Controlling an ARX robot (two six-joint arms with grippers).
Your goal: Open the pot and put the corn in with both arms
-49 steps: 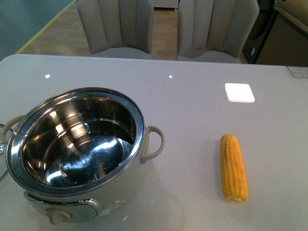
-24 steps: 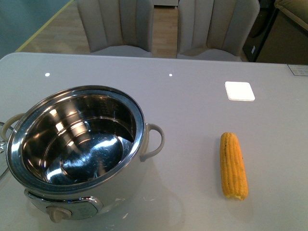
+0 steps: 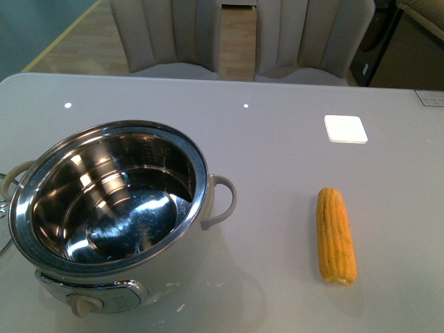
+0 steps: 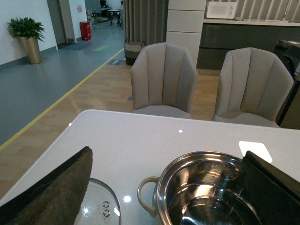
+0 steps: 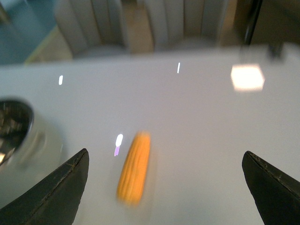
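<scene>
**Open pot and one corn cob on a grey table, both grippers spread wide**

I can read no writing. A label at the table's far right edge is too small to make out, and so are the markings stamped inside the pot's bowl.

From the front camera I count one pot, round and cream-white. Its shiny steel inner bowl is open and holds nothing. It has two loop handles, one on each side, and one cream knob on the front panel. It stands on the left of the smooth, glossy grey table.

One corn cob, yellow-orange and ridged, lies flat on the right, well apart from the pot, with its length running away from me. One flat white square sits beyond it. Two padded beige chairs stand at the far side.

In the left wrist view, the left gripper has its two flat black fingers wide apart and holds nothing. One glass lid lies on the table just beside the pot.

The right wrist view is blurred. The right gripper is also spread wide and empty, above the table, with the corn between its fingers in the picture.
</scene>
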